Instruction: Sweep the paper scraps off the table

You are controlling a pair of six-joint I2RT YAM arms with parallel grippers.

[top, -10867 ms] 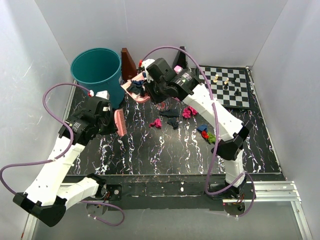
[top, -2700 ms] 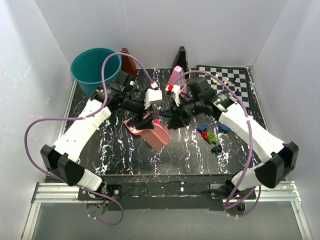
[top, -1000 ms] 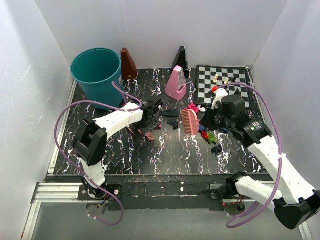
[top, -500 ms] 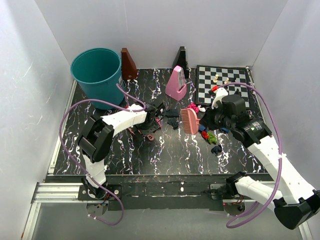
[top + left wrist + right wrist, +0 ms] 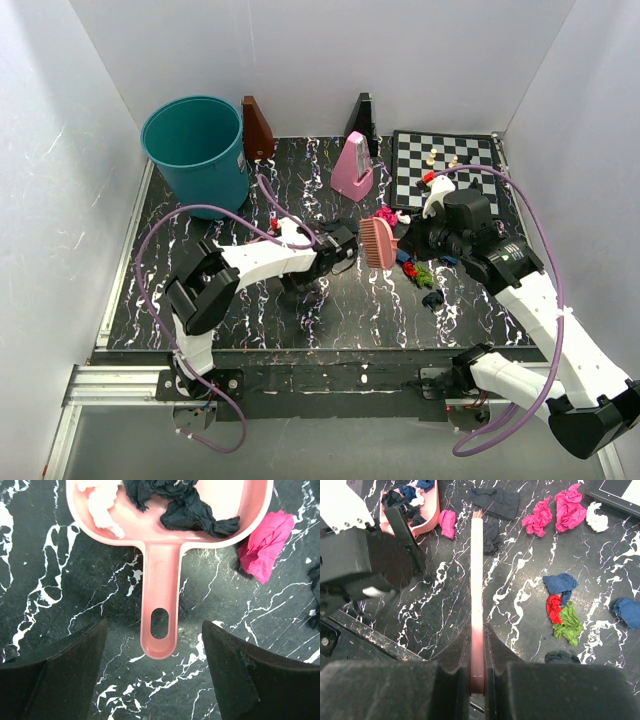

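Observation:
My left gripper (image 5: 154, 626) is open, its fingers standing either side of the handle end of the pink dustpan (image 5: 161, 585), not touching it. The pan holds dark (image 5: 187, 507) and white paper scraps. A magenta scrap (image 5: 267, 542) lies beside it on the table (image 5: 60, 595). My right gripper (image 5: 477, 630) is shut on a pink brush (image 5: 477, 565), seen edge-on. Around the brush lie magenta (image 5: 538, 517), dark (image 5: 495, 502), blue (image 5: 560, 585), red (image 5: 553, 607) and green (image 5: 568, 622) scraps. In the top view the left gripper (image 5: 340, 248) is just left of the brush (image 5: 378, 243).
A teal bin (image 5: 195, 150) stands at the back left. Brown (image 5: 257, 128), black (image 5: 362, 115) and pink (image 5: 352, 168) metronomes stand along the back. A chessboard (image 5: 465, 180) with small pieces lies at the back right. White walls enclose the table.
My left arm has swung right across the table, bringing its gripper close beside the brush. The right arm and the brush have moved to the right.

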